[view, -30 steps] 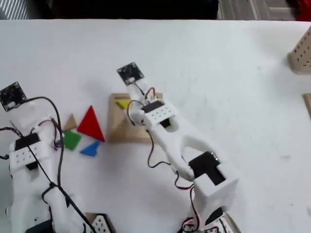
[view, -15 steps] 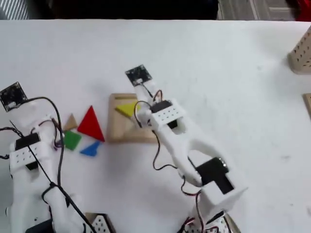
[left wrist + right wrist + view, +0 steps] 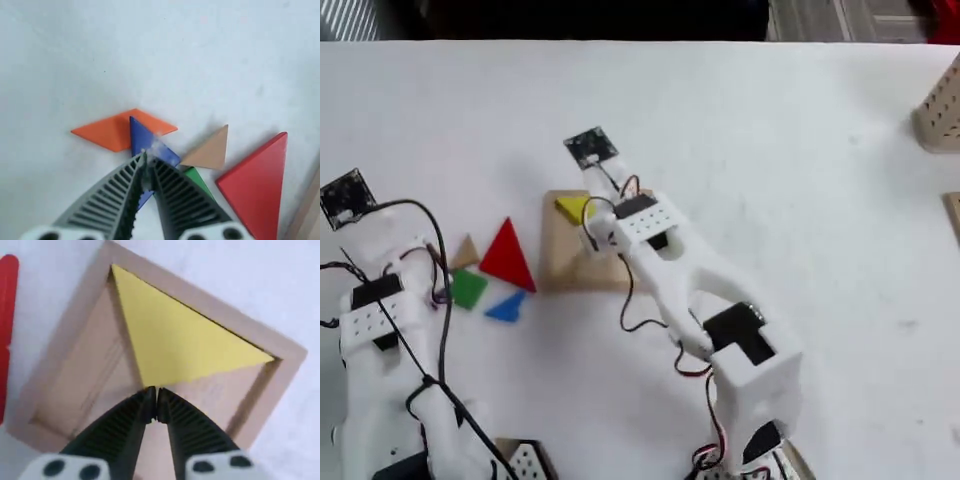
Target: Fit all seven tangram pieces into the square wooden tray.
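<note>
We see the wooden tray [image 3: 560,265] left of centre, with the yellow triangle [image 3: 185,345] inside it and our right tool [image 3: 152,392] closed at its corner. Our left tool [image 3: 146,157] is closed over the blue triangle [image 3: 150,135].

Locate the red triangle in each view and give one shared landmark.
High view: red triangle lies just left of the wooden tray.
Left wrist view: red triangle sits between the tan triangle and the tray's edge.
Right wrist view: red triangle, a sliver outside the tray's rim.
Shared landmark: the wooden tray.
</note>
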Robot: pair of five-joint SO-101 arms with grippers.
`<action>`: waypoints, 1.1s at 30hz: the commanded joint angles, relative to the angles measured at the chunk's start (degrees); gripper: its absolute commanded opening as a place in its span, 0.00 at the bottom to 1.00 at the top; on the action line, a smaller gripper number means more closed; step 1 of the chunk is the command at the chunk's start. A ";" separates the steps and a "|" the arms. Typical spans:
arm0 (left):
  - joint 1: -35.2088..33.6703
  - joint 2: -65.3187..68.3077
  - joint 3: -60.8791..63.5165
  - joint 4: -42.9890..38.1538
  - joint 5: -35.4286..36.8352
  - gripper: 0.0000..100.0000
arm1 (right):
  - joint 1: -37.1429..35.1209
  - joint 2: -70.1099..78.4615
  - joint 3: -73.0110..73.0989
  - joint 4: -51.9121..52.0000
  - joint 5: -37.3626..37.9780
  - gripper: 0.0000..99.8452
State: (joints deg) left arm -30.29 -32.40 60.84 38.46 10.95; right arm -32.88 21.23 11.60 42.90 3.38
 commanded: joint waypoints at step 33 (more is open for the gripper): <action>20.26 0.13 0.97 10.99 -14.24 0.22 | 22.02 -25.63 28.04 9.54 13.27 0.02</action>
State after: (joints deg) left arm -12.00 -32.40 62.68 46.81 -5.14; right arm -12.13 -1.80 39.56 53.27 14.73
